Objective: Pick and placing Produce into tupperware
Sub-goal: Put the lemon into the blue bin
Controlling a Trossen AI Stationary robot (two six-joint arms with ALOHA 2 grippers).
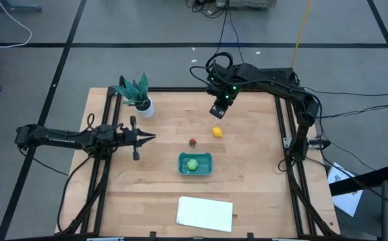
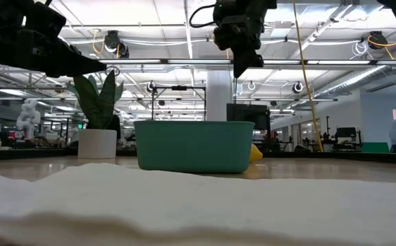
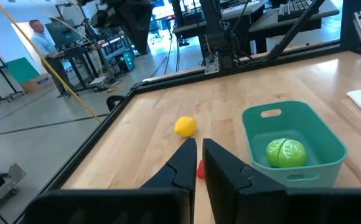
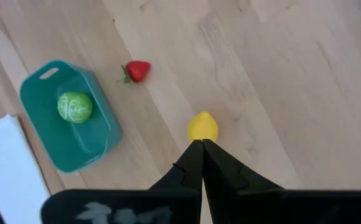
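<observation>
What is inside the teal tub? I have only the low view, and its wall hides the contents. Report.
Observer: The high view shows one round light-green piece lying inside the tupperware, and nothing else in it.
Operator: Now find the red one.
Observer: The small red piece lies on the table outside the tupperware, on its far side and apart from it.
Operator: Give me the right arm.
Observer: The right gripper, fingers shut, hangs above the table next to the yellow lemon without touching it.
</observation>
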